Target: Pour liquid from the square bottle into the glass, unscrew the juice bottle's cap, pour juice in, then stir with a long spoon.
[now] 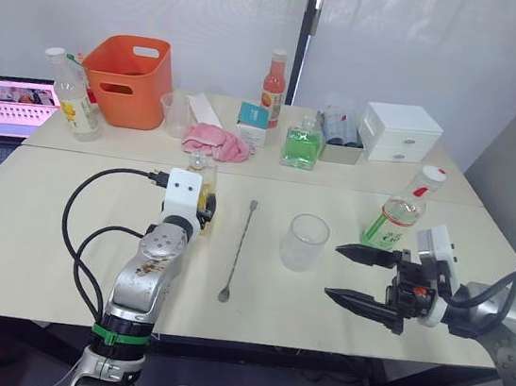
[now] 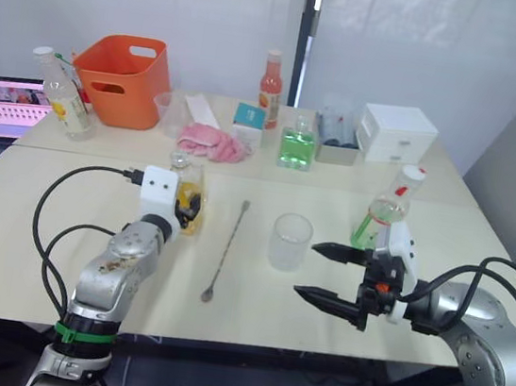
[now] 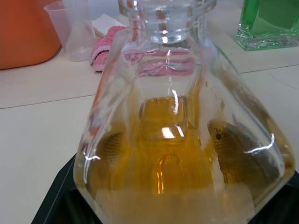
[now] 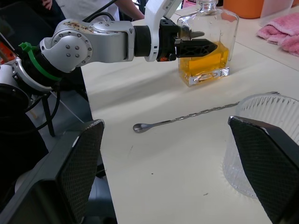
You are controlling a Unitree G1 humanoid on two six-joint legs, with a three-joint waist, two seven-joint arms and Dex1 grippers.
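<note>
The square bottle (image 1: 203, 178) of yellow-orange liquid stands upright on the table, left of centre. My left gripper (image 1: 207, 207) is closing on its lower body, one finger at each flat side; the left wrist view shows the pads (image 3: 233, 156) through the glass. The long spoon (image 1: 238, 248) lies flat between the bottle and the empty glass (image 1: 305, 242). My right gripper (image 1: 335, 272) is wide open just right of the glass, holding nothing. Behind it stands the juice bottle (image 1: 396, 214) with its cap (image 1: 432, 175) on.
Along the back stand an orange bucket (image 1: 128, 79), a measuring cup (image 1: 175, 114), a pink cloth (image 1: 215, 142), a green square bottle (image 1: 301, 144), a tall orange-red bottle (image 1: 273, 88) and a white drawer box (image 1: 401, 132). A yellow-labelled bottle (image 1: 75, 98) and laptop (image 1: 7, 108) sit far left.
</note>
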